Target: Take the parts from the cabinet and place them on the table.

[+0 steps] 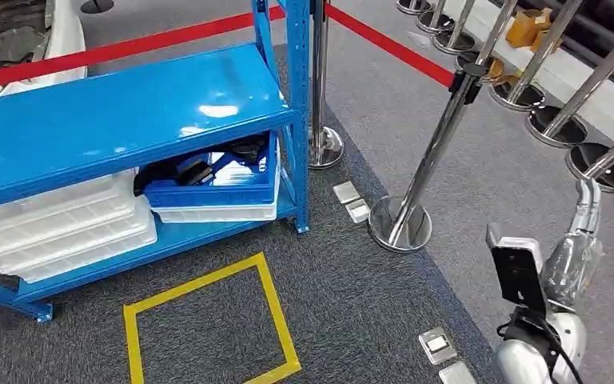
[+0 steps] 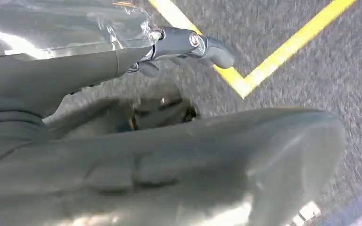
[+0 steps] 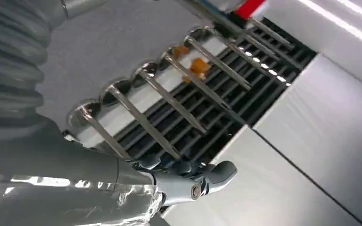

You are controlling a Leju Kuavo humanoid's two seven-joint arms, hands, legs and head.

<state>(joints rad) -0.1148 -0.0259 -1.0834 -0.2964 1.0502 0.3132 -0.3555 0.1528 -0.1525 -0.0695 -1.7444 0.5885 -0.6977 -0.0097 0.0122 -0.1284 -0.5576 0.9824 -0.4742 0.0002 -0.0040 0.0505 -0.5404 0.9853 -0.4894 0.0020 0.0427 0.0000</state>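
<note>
Right hand point(image 3: 188, 181) is raised out to the right, holding nothing; fingers look nearly straight. Left hand point(image 2: 188, 47) hangs empty, over the yellow floor square point(image 1: 208, 320). Beyond the square, parts sit in the blue crate point(image 1: 208, 188) on the cabinet's point(image 1: 128, 112) lower shelf; table unseen, fetching remains.

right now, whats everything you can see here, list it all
rack: one, blue, left
crate: one, blue, rack's lower shelf, dark parts inside
trays: a stack, clear white, lower shelf left of the crate
tape square: one, yellow, carpet before the rack
posts: several, chrome, right side
barrier belt: red, behind the rack
floor plates: four, silver, carpet
right hand: grey, holds nothing
left hand: grey, over the tape corner
</note>
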